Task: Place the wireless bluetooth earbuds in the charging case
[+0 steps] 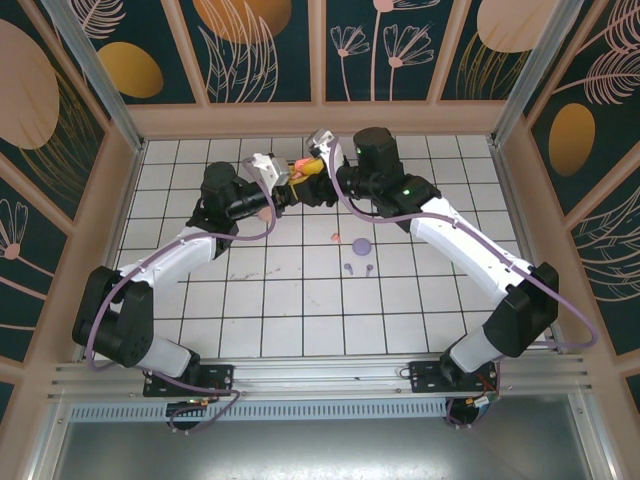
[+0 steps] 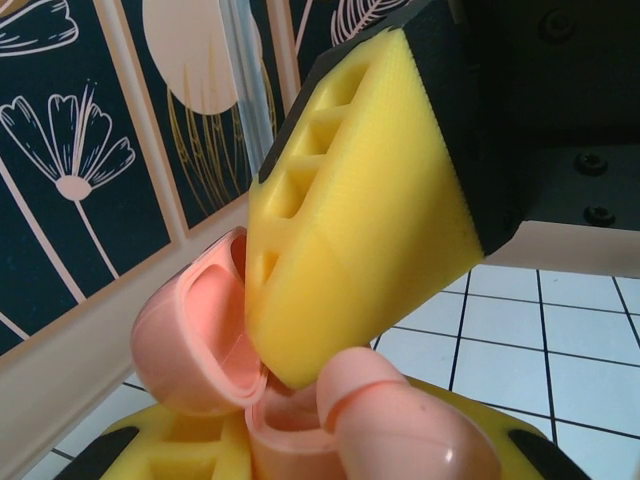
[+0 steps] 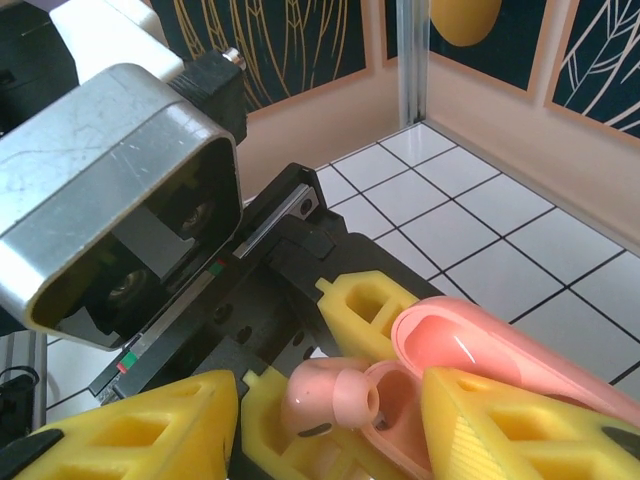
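My left gripper (image 1: 286,186) is shut on the pale pink charging case (image 2: 190,340), held in the air with its lid (image 3: 470,345) swung open. A pale pink earbud (image 3: 330,400) sits at the mouth of the case, its tip pointing into the cavity. My right gripper (image 3: 330,388) stands open around it, and neither yellow finger (image 3: 520,420) visibly presses the bud. In the left wrist view one right finger (image 2: 360,200) touches the case rim beside the earbud (image 2: 400,420). On the tiles lie a coral-red earbud (image 1: 336,237) and two purple earbuds (image 1: 348,268).
A round purple case (image 1: 362,245) lies on the tiles near the loose buds. The left wrist camera housing (image 3: 120,200) hangs close in front of my right gripper. Wooden walls (image 1: 320,118) enclose the tiled table, with free tiles in front of both arms.
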